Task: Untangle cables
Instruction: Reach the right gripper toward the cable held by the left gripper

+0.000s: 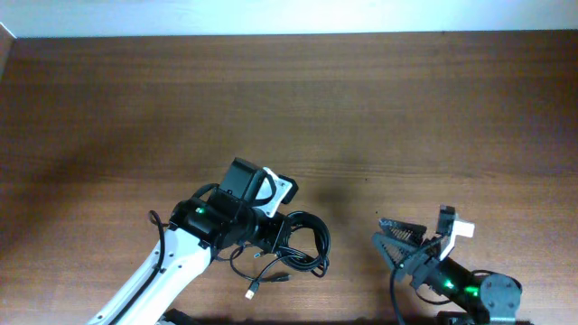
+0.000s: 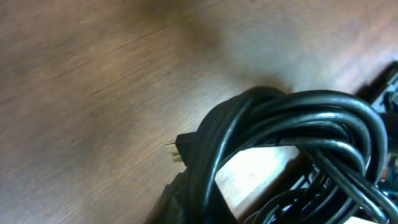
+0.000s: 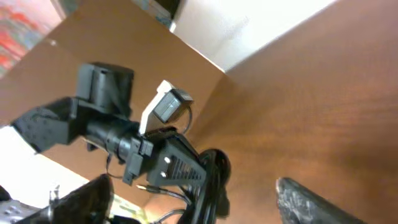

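Observation:
The cables [image 1: 305, 246] are a knotted black bundle held above the table near the front edge, with loose plug ends [image 1: 252, 292] trailing toward the front. My left gripper [image 1: 284, 236] is shut on the bundle's left side. In the left wrist view the bundle [image 2: 280, 118] fills the lower right of the frame, and a plug with metal prongs [image 2: 176, 151] sticks out. My right gripper [image 1: 397, 240] is open and empty, to the right of the bundle and apart from it. In the right wrist view its fingers [image 3: 189, 190] frame the bundle [image 3: 216, 177] held in the left gripper.
The brown wooden table [image 1: 289, 108] extends behind both arms. Its front edge lies just below the bundle. A white wall runs along the table's far edge [image 1: 289, 16].

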Controlling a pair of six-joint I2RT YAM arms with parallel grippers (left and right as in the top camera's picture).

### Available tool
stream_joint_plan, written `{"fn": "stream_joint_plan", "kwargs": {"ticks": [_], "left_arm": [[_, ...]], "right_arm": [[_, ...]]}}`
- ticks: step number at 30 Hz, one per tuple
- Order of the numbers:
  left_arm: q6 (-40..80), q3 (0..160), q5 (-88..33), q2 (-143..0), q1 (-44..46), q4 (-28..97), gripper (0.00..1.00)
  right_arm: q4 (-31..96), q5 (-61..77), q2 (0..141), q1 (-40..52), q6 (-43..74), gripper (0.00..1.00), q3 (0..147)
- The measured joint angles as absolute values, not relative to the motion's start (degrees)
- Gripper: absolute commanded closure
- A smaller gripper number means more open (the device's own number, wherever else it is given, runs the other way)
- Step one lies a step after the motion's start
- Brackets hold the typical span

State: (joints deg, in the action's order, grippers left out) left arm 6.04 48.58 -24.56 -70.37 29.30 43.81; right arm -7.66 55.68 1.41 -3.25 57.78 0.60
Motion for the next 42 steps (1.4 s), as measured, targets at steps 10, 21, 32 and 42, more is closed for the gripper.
{"fn": "stream_joint_plan", "kwargs": {"ticks": [10, 21, 32, 42], "left_arm": [[4.03, 48.56, -24.56, -70.37, 28.23, 35.51, 1.0], [22.7, 48.51, -19.9, -70.32, 20.29, 35.55, 1.0], [27.31, 48.51, -27.94, -70.32, 19.94, 35.51, 1.0], [26.59, 48.53, -20.78, -69.32, 21.41, 35.99, 1.0]], "right_arm": [[2.68, 48.73, 20.45, -3.25, 48.12, 0.26, 16.58], [42.94, 40.16, 56.73, 16.43, 19.4, 0.23, 51.66], [31.31, 13.41, 66.89, 39.31, 17.06, 0.89, 51.66], [31.35, 15.79, 65.01, 42.33, 19.57, 0.96, 51.57]]}}
